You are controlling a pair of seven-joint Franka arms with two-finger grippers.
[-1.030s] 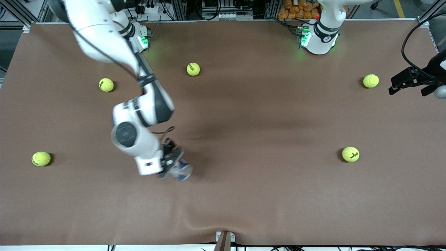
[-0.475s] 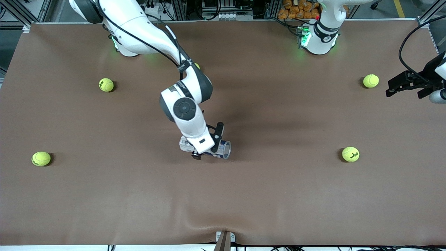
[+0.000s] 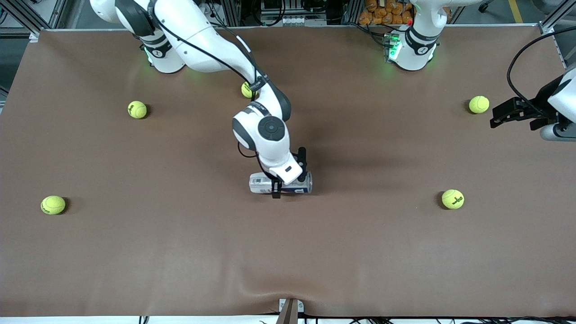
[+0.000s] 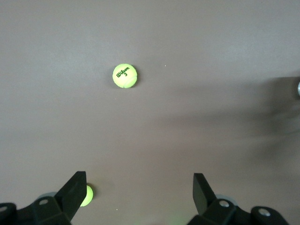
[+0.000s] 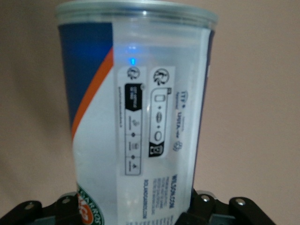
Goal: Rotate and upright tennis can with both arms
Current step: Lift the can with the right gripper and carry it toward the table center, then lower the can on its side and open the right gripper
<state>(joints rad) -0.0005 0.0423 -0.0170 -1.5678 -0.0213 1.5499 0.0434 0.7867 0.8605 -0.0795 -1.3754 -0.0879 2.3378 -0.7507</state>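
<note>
Near the table's middle in the front view, our right gripper (image 3: 288,180) is clamped across the can (image 3: 280,184), which lies on its side lengthwise between the arms' ends; we judge this grip is meant for turning it. At about three o'clock from the can a ball (image 3: 452,199) rests well apart. Our left gripper (image 3: 517,113) waits over the left arm's end of the table. From the left wrist, its fingers (image 4: 72,191) are spread wide, empty, above a table with balls on it. From the right wrist, the can (image 5: 136,117) runs straight out between our part-open fingers (image 5: 199,206).
</note>
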